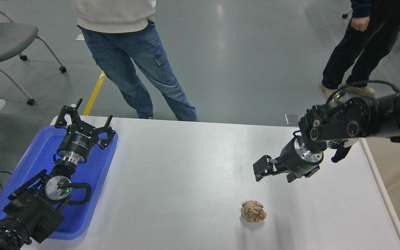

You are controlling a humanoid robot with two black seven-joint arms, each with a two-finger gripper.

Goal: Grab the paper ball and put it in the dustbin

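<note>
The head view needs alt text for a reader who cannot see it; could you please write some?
A black robot arm reaches in from the right, its open right claw above a white table near a crumpled tan paper ball. The left claw sits open over a blue tray; two people stand beyond.

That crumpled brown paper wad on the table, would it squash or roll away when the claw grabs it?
The paper ball looks loosely crumpled with deep wrinkles, so it would probably give a little under a squeeze. It seems light, so a nudge might shift it. Its lumpy, roughly round shape suggests a short wobble, not a long roll.
</note>
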